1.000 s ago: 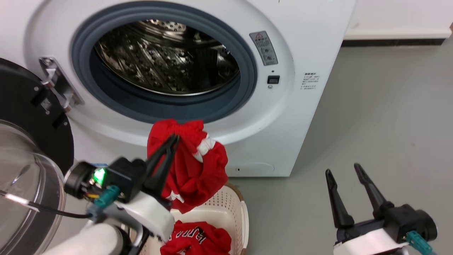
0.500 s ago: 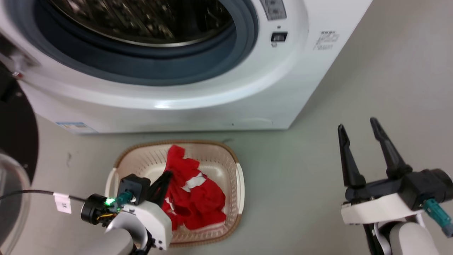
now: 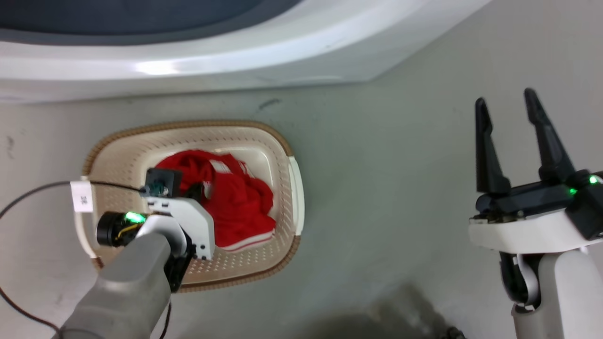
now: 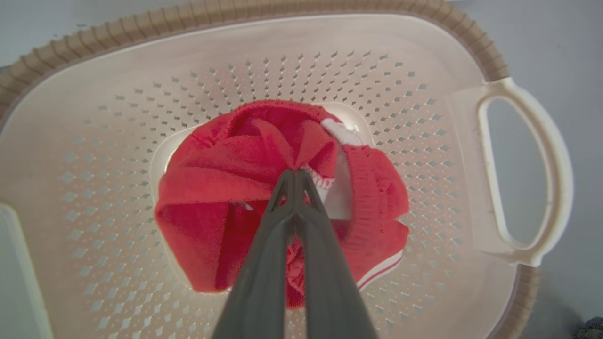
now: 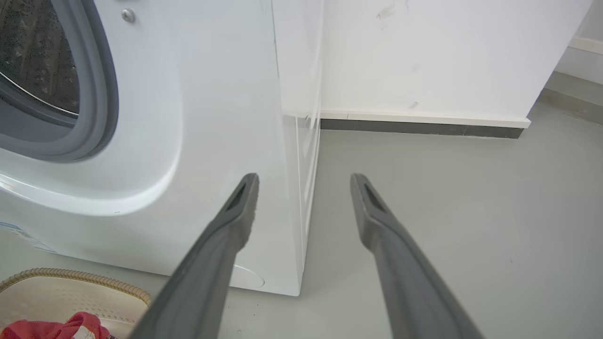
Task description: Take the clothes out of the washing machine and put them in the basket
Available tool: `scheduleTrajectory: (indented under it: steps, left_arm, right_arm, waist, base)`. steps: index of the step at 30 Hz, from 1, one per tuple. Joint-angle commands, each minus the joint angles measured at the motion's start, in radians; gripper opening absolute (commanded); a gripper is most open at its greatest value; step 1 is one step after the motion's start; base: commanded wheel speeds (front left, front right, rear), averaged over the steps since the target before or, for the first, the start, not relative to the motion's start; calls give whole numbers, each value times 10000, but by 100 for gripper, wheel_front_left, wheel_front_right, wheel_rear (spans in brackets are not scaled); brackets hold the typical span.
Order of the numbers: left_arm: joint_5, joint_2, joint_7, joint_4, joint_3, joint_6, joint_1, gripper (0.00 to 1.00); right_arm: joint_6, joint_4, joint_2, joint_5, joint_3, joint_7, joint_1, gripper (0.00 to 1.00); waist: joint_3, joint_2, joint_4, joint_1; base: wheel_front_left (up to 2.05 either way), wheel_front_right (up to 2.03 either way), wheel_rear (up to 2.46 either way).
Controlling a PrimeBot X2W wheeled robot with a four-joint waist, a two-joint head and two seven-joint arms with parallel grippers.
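The red clothes (image 3: 240,200) lie bunched inside the cream basket (image 3: 282,155) on the floor, white trim showing. My left gripper (image 4: 294,173) reaches down into the basket and is shut on a fold of the red clothes (image 4: 264,155). In the head view the left gripper (image 3: 200,190) is mostly hidden by its own wrist. Far to the right, my right gripper (image 3: 506,106) hangs open and holds nothing. The washing machine (image 3: 235,61) spans the top of the head view, and its porthole and white side show before the right gripper (image 5: 304,181).
A black cable with a white tag (image 3: 81,196) runs across the basket's left rim. Grey floor (image 3: 386,179) spreads between basket and right arm. A white wall with a dark baseboard (image 5: 424,129) stands behind the washing machine (image 5: 226,117).
The head camera has tilted further down, so the drum has left the view. My left gripper has lowered the red garment from in front of the porthole into the basket. The right gripper stays open.
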Motion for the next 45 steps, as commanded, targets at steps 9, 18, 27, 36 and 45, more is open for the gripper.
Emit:
scheduleTrajectory:
  steps: [9,18,27,36,45]
  left_arm:
    - [-9,-602,468,1961,-121,-662,-1090,0]
    - [85,-701,444,2438,-328,-787,-990,100]
    - [384,-857,-503,2261,-242,-443,-451,100]
    - [1513,-460,-532,-358,1323,502,888,100]
    - [3929,-323,-512,-4118,4151,1623,3132,100]
  right_arm:
    - [-7,-204,15,320,-194,-23,-460,100]
    - [-7,20,14,403,-150,-23,-383,100]
    - [-7,350,12,135,9,-23,235,100]
    - [-7,676,6,-151,157,-23,929,100]
    - [-7,870,7,-323,-20,-23,1565,100]
  waist:
    - [1453,0,-589,-2]
    - [989,0,-633,-2]
    - [-665,0,-242,-2]
    - [-2290,0,205,-2]
    - [-3602,0,649,-2]
  base:
    - [0,0,0]
    - [0,0,0]
    - [0,0,0]
    - [0,0,0]
    - [0,0,0]
